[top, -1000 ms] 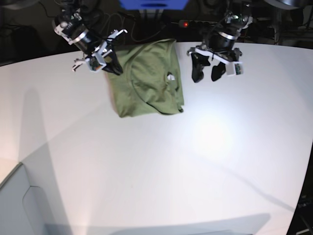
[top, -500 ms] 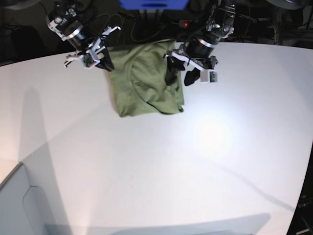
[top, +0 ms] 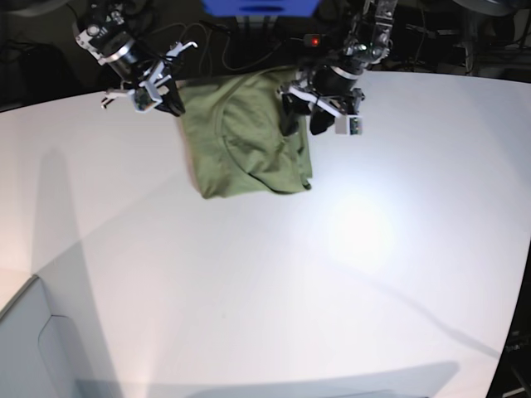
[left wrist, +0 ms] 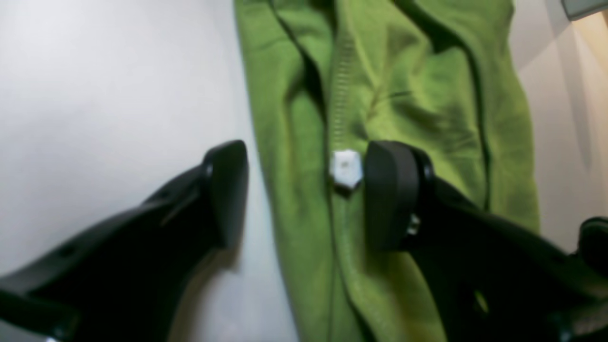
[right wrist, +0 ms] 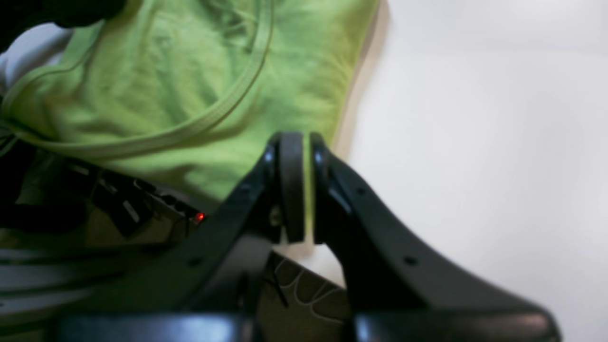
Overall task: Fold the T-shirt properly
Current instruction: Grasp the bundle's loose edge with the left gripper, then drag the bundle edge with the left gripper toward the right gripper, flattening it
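At the far edge of the white counter (top: 348, 274) the olive T-shirt (top: 245, 141) lies already doubled into a rough rectangle, neckline seam curving across its upper layer.

The main risk, as I judge it, lies with the left pincer (left wrist: 304, 194). Its jaws stand wide apart and straddle the shirt's side edge, one finger over bare counter, the other over the cloth just beside the small white tag (left wrist: 346, 167). If it closes from here it may catch only the top layer, or the tag and neckline ribbing alone, and a lift would then peel the fold open instead of carrying the whole stack. Whether the fingertips already touch the fabric cannot be told from the wrist view.

The right pincer (right wrist: 295, 187), at the shirt's opposite far corner, has its jaws pressed together with only a thin sliver of green showing between the pads; whether that is pinched fabric or cloth seen behind the gap, I cannot say. If it holds no cloth, that corner is free to drag when the other side pulls, and the fold would skew.
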Robot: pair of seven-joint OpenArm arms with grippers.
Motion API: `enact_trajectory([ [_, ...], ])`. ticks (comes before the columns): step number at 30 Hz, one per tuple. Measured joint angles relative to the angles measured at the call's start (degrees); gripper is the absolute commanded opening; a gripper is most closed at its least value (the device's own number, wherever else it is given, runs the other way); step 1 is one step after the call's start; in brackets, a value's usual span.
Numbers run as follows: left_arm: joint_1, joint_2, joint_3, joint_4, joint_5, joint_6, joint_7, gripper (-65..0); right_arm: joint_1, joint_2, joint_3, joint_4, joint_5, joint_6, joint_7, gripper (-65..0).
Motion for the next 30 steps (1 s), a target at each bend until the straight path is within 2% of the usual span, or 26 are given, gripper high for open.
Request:
enact_trajectory([
  [5, -0.2, -0.1, 0.0, -1.8, 0.0, -1.1, -1.6, -27.9, 0.0, 0.0, 0.0, 0.0, 0.0, 0.0, 0.0, -65.0],
  [11, -0.5, 0.2, 0.3, -3.3, -0.2, -1.2, -2.0, -45.5, -0.7, 0.0, 0.0, -0.3, 0.0, 0.0, 0.1, -65.0],
  [18, -1.4, 0.2, 0.4, -4.8, -0.7, -1.6, -2.1, -50.1, -1.0, 0.0, 0.0, -0.3, 0.0, 0.0, 0.1, -65.0],
  [20, -1.5, 0.2, 0.4, -5.5, -0.6, -1.6, -2.6, -54.5, -1.0, 0.0, 0.8, -0.3, 0.0, 0.0, 0.1, -65.0],
  [23, -1.6, 0.2, 0.4, -6.1, -0.8, -1.7, -2.8, -65.0, -1.1, 0.0, 1.9, -0.3, 0.0, 0.0, 0.1, -65.0],
  [30, -1.8, 0.0, 0.4, -6.4, -1.0, -1.8, -2.8, -65.0, -1.1, -0.5, 4.6, -0.1, 0.0, 0.0, 0.3, -65.0],
])
